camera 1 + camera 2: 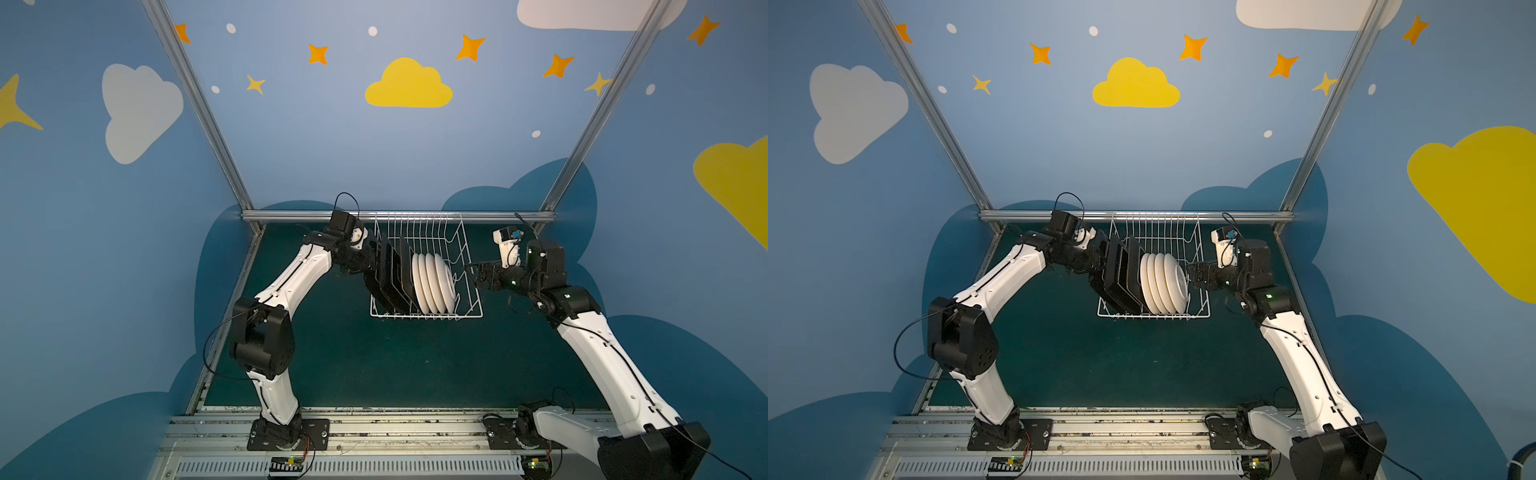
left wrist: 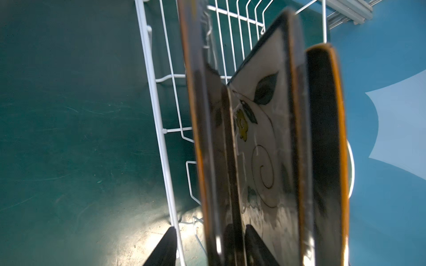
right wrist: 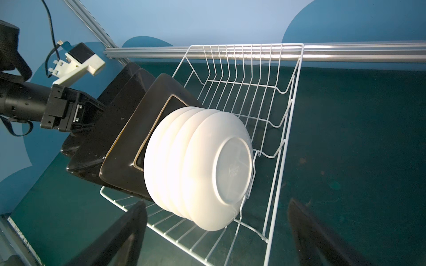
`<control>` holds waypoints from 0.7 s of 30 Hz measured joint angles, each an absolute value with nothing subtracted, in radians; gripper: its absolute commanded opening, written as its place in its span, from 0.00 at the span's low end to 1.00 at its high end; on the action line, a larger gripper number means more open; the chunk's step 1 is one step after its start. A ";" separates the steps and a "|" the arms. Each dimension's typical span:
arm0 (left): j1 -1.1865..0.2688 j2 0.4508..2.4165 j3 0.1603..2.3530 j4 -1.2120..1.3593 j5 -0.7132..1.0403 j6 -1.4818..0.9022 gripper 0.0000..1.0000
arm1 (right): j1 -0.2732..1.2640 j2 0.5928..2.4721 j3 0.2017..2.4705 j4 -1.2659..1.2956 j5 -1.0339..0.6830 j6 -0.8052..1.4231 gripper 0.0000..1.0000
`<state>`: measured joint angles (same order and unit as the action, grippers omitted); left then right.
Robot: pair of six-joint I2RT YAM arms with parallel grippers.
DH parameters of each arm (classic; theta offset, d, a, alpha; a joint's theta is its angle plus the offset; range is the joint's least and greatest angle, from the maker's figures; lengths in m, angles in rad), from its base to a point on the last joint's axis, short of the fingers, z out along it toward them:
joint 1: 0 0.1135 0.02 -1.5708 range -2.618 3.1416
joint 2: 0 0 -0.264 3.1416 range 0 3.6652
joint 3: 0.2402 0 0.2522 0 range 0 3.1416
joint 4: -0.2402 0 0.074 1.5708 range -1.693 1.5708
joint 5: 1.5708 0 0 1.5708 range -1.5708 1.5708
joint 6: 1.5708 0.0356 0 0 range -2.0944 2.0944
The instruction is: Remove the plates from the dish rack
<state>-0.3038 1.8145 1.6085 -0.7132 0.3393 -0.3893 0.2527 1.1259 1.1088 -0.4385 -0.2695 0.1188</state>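
Observation:
The white wire dish rack [image 1: 428, 232] [image 1: 1158, 232] stands at the back of the green table. Three black square plates [image 1: 388, 274] [image 3: 124, 129] lean at its left end. Several round white plates [image 1: 432, 282] [image 3: 202, 165] stand upright beside them. My left gripper [image 2: 210, 227] is open and straddles the outermost square plate [image 2: 207, 161]. One finger is outside the rack's side wire [image 2: 159, 115], apart from the plate. The other lies against the plate's inner side, facing a cream floral face [image 2: 260, 138]. My right gripper [image 3: 216, 201] [image 1: 473, 272] is open wide at the rack's right side, facing the round plates.
An aluminium rail [image 1: 399, 216] runs along the back edge right behind the rack. Blue walls close in both sides. Bare green table [image 1: 374, 365] lies in front of the rack, between the two arm bases.

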 measured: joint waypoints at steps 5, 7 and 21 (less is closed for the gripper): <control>-0.304 1.830 1.629 -0.715 0.346 -0.397 0.42 | 0.253 1.139 1.109 -0.439 -0.270 0.112 0.95; -0.304 1.836 1.636 -0.716 0.348 -0.400 0.40 | 0.253 1.146 1.109 -0.439 -0.268 0.110 0.95; -0.304 1.852 1.653 -0.718 0.376 -0.418 0.33 | 0.253 1.150 1.106 -0.446 -0.252 0.108 0.95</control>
<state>-0.3038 1.8523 1.6531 -0.7177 0.3759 -0.4183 0.2535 1.1503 1.1065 -0.4461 -0.2516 0.1081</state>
